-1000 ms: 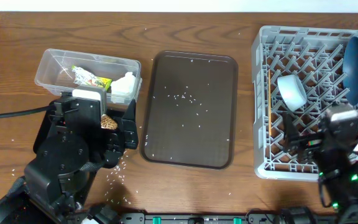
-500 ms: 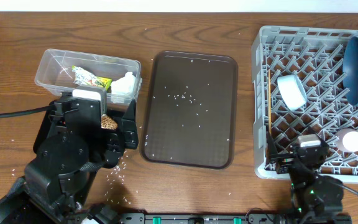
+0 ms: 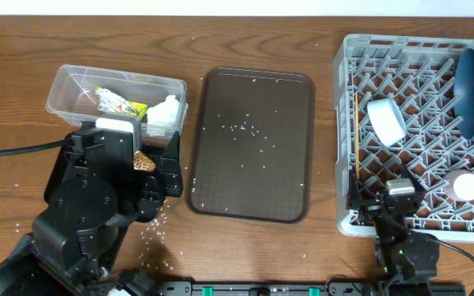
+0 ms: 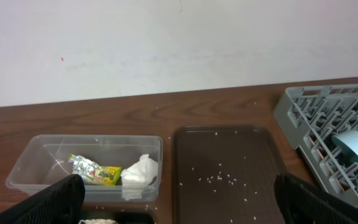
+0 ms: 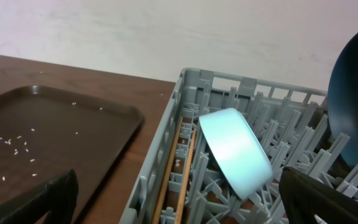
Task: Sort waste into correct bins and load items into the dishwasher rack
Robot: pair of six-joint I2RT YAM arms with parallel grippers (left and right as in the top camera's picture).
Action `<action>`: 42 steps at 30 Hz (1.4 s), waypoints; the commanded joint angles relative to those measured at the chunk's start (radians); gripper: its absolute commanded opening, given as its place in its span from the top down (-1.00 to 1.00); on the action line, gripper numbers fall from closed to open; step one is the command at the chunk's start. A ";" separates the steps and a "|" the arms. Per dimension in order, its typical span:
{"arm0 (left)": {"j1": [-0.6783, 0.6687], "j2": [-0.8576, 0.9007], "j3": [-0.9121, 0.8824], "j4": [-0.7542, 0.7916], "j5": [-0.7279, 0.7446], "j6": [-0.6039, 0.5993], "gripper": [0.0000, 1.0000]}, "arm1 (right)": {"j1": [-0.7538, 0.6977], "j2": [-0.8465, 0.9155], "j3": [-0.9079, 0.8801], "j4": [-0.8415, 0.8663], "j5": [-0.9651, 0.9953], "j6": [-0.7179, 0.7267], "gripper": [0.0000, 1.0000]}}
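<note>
Brown serving tray [image 3: 286,189] center frame, long side vert. Wood table [image 3: 245,41] under it. Black cable [image 3: 15,150] at left edge, mid-height. White wall [image 4: 166,43] in bkgd.

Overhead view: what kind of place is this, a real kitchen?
Probably a lab mock-up of dish clearing, not a kitchen: a wooden table, a grey dishwasher rack and a clear tub of rubbish.

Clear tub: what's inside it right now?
Inside the clear tub lie a yellow-green wrapper and a crumpled white tissue, side by side. From overhead the left arm covers its near rim, and anything under the tissue is hidden.
</note>
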 commanded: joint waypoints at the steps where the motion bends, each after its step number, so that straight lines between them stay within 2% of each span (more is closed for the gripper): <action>1: 0.003 0.000 0.008 0.000 -0.019 0.010 -0.96 | -0.014 -0.007 -0.005 0.000 -0.004 -0.010 -0.98; 17: 0.003 0.000 0.008 0.000 -0.019 0.010 -0.96 | -0.014 -0.007 -0.005 0.000 -0.004 -0.011 -0.99; 22: 0.003 0.000 0.008 0.058 -0.073 0.040 -0.96 | -0.014 -0.007 -0.005 0.000 -0.004 -0.010 -0.98; 29: 0.006 0.002 -0.004 0.056 -0.087 0.040 -0.96 | -0.014 -0.007 -0.005 0.000 -0.004 -0.011 -0.98; 32: 0.051 -0.004 -0.023 0.055 -0.083 0.055 -0.96 | -0.014 -0.007 -0.005 0.000 -0.004 -0.010 -0.99; 37: 0.236 -0.043 -0.111 0.108 0.056 0.092 -0.96 | -0.014 -0.007 -0.005 0.000 -0.004 -0.010 -0.99; 42: 0.396 -0.172 -0.329 0.320 0.339 0.322 -0.96 | -0.014 -0.007 -0.005 0.000 -0.004 -0.011 -0.98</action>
